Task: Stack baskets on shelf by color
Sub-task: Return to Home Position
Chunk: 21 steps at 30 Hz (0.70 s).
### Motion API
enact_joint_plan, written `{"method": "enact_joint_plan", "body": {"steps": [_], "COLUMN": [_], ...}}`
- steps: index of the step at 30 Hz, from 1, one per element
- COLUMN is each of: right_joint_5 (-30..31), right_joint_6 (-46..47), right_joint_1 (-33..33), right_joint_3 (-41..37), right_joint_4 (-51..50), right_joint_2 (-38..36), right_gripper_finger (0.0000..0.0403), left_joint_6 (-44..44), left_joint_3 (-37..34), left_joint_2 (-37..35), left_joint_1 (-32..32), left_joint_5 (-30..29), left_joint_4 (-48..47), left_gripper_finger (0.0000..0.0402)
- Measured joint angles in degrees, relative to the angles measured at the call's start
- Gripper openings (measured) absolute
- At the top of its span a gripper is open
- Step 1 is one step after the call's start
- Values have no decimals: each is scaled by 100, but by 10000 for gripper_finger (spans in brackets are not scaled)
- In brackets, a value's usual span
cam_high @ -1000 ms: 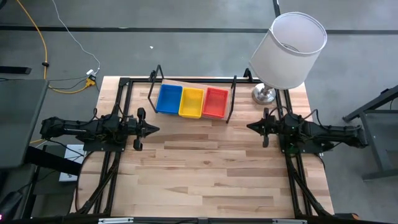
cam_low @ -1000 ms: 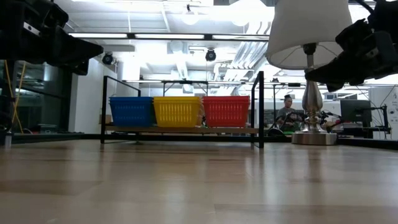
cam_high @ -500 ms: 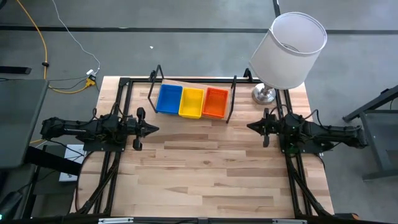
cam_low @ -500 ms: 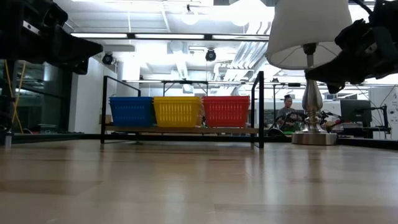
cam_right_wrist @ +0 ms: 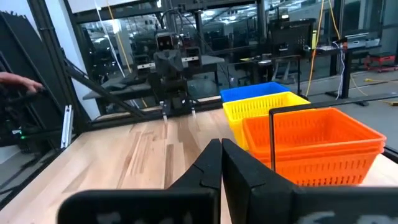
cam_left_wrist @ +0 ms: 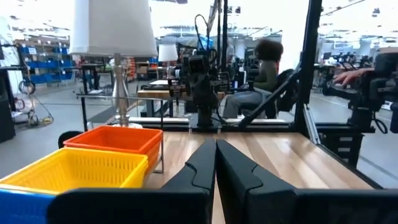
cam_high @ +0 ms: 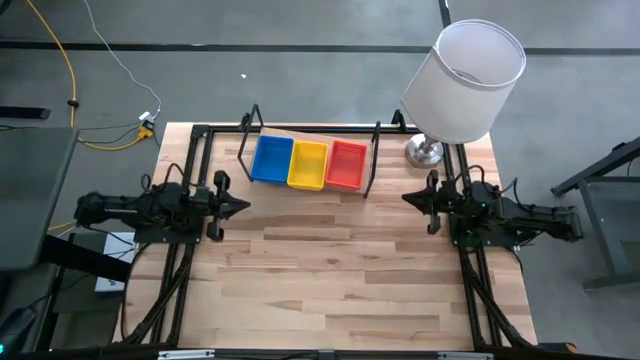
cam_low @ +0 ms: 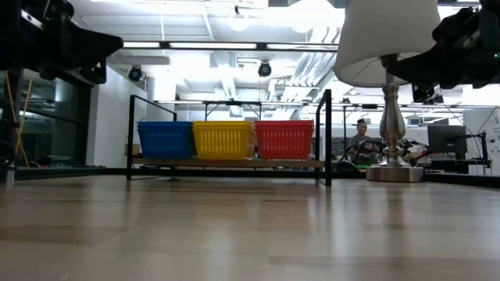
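Blue [cam_high: 271, 159], yellow [cam_high: 307, 164] and orange-red [cam_high: 346, 165] baskets sit side by side on the shelf [cam_high: 372, 173], a wood board in a black wire frame at the table's far side. How many baskets make up each colour, I cannot tell. In the low view the blue basket [cam_low: 165, 140], yellow basket [cam_low: 223, 140] and orange-red basket [cam_low: 283, 139] rest on the board. My left gripper [cam_high: 247, 207] is shut, raised over the table's left part. My right gripper [cam_high: 404, 199] is shut, raised over the right part. Both fingertips point at each other.
A table lamp with a white shade [cam_high: 464, 80] and metal base [cam_high: 423, 152] stands at the far right corner, just beyond my right gripper. Bare wooden tabletop [cam_high: 340, 270] lies between and in front of the arms. A person [cam_low: 361, 140] sits in the room behind.
Both arms have risen slightly, fingers staying shut. The baskets and shelf have not moved.
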Motion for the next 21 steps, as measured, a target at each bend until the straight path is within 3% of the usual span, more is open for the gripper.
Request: {"method": "enact_joint_plan", "body": {"steps": [4, 12, 21], "right_joint_5": [0, -7, -9], "right_joint_6": [0, 0, 0], "right_joint_1": [84, 259, 256], "right_joint_3": [0, -37, -37], "right_joint_4": [-51, -66, -98], "right_joint_2": [0, 0, -2], "right_gripper_finger": [0, 0, 0], "left_joint_6": [3, 1, 1], "left_joint_3": [-1, -3, -3], "left_joint_2": [-1, -4, -4], "left_joint_1": [-230, -643, -663], "left_joint_5": [-82, 28, 26], "left_joint_4": [-535, -524, -524], "left_gripper_finger": [3, 3, 3]}}
